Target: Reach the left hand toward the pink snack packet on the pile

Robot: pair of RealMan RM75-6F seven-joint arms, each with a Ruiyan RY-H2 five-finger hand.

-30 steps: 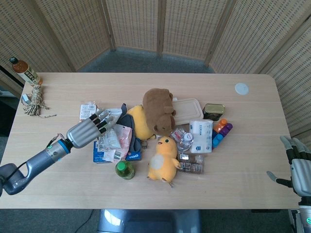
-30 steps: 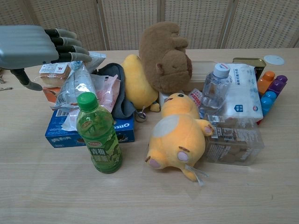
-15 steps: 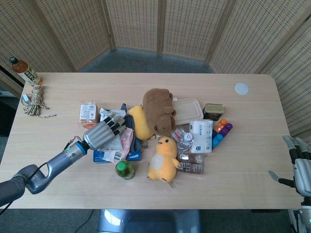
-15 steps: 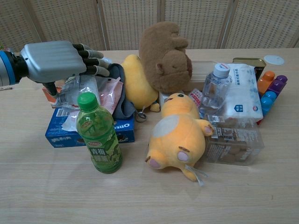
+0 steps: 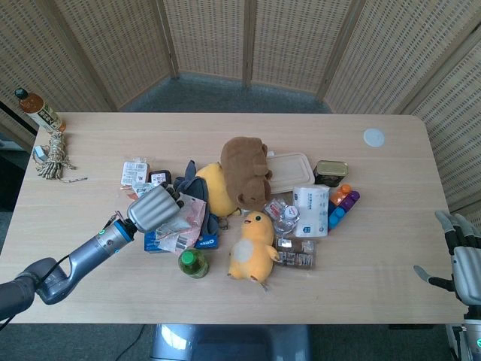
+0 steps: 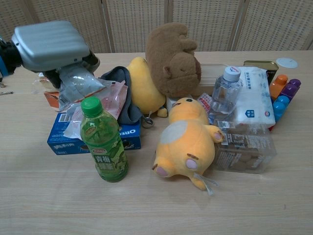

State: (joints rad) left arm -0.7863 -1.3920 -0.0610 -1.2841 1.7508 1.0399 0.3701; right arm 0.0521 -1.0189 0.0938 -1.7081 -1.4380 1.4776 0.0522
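The pink snack packet (image 5: 195,215) (image 6: 115,96) lies on the left side of the pile, on top of a blue Oreo box (image 6: 63,140). My left hand (image 5: 152,208) (image 6: 49,44) sits on the pile just left of the pink packet. Its fingers bend down onto a clear crinkled wrapper (image 6: 74,83) beside the packet. The fingertips are hidden under the hand, so I cannot see whether they pinch anything. My right hand (image 5: 460,254) hangs off the table's front right corner, fingers spread and holding nothing.
A green tea bottle (image 5: 192,262) (image 6: 103,142) stands right in front of the pile. A yellow duck plush (image 5: 252,244) (image 6: 188,142), a brown plush (image 5: 244,169), a water bottle (image 6: 225,93) and tissues (image 5: 311,210) crowd the right side. A rope bundle (image 5: 52,159) lies far left.
My left hand has moved sideways over the pile and its fingers have curled downward from straight. The clear wrapper has bunched up under it and the pink packet has shifted slightly.
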